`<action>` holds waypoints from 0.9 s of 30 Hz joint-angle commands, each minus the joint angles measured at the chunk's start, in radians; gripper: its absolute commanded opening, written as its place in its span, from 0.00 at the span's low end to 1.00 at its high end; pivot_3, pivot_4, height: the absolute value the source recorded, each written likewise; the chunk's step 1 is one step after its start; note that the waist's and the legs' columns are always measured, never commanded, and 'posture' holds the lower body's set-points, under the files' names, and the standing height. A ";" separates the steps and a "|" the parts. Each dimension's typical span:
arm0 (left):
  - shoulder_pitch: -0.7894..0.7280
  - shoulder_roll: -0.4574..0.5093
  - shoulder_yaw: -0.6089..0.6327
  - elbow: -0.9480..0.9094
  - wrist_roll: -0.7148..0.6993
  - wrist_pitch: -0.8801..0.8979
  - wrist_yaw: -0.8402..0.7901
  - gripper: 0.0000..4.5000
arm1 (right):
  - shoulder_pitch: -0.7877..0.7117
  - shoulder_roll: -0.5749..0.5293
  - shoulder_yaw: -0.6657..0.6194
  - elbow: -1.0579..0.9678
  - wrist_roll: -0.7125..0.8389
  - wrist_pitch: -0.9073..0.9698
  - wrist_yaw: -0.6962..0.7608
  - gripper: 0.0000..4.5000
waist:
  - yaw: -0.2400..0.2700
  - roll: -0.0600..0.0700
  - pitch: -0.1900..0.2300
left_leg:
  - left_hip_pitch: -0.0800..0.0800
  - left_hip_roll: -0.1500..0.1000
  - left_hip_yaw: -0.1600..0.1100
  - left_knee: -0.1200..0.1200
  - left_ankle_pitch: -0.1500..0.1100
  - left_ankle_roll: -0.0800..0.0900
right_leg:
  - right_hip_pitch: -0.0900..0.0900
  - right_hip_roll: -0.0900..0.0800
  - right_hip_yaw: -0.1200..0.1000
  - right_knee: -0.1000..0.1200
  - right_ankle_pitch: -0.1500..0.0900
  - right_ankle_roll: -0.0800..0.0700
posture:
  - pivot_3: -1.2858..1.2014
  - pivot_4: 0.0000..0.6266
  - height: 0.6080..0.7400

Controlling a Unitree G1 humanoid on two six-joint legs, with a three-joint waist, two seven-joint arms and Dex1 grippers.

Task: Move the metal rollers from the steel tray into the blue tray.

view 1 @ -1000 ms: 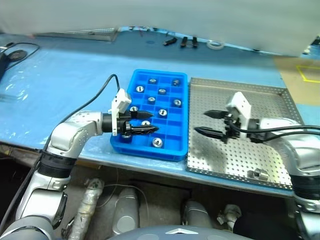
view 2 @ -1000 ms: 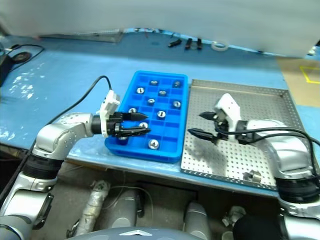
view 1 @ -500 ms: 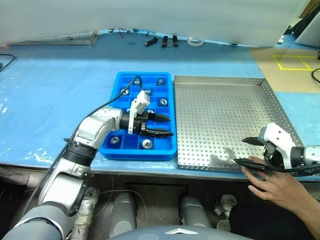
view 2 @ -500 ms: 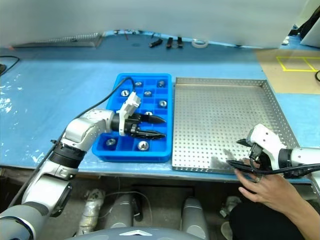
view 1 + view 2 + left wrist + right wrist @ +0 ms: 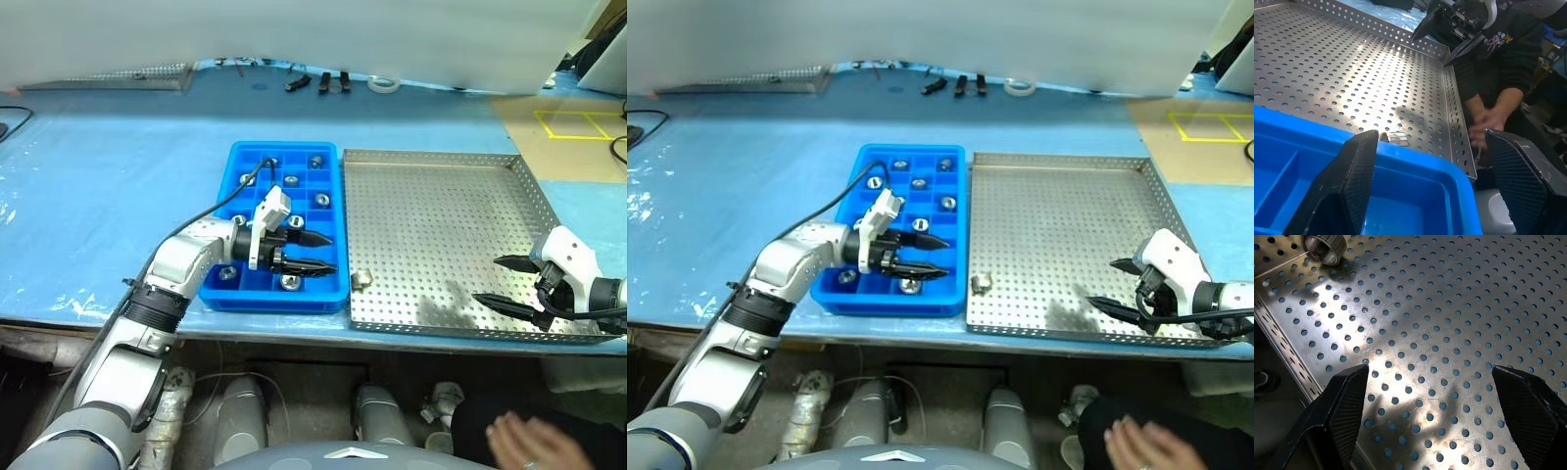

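Observation:
The blue tray lies left of the steel tray, rim to rim. Several metal rollers sit in its compartments. One roller lies in the steel tray, near its front left corner, and shows too in the left wrist view and the right wrist view. My left gripper hovers open over the blue tray's front right part, pointing at the steel tray, nothing between its fingers. My right gripper stands open and empty above the steel tray's front right corner.
A person's hand shows low at the front right, below the table edge. Small tools and a tape roll lie at the table's far edge. A second perforated tray sits far left at the back.
My right gripper has swung from the steel tray's middle to its front right corner. The person's hand, beside it half a second ago, has dropped away. One roller now lies at the front left.

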 commanded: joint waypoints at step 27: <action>0.092 0.079 0.109 -0.100 -0.010 0.006 0.049 0.82 | -0.500 0.255 0.578 0.126 -0.110 -0.104 -0.005 0.95 | 0.029 0.000 0.000 | -0.001 0.001 0.001 -0.001 0.001 -0.001 | -0.002 0.000 0.000 0.001 0.001 -0.002 | 0.47 0.24 1.00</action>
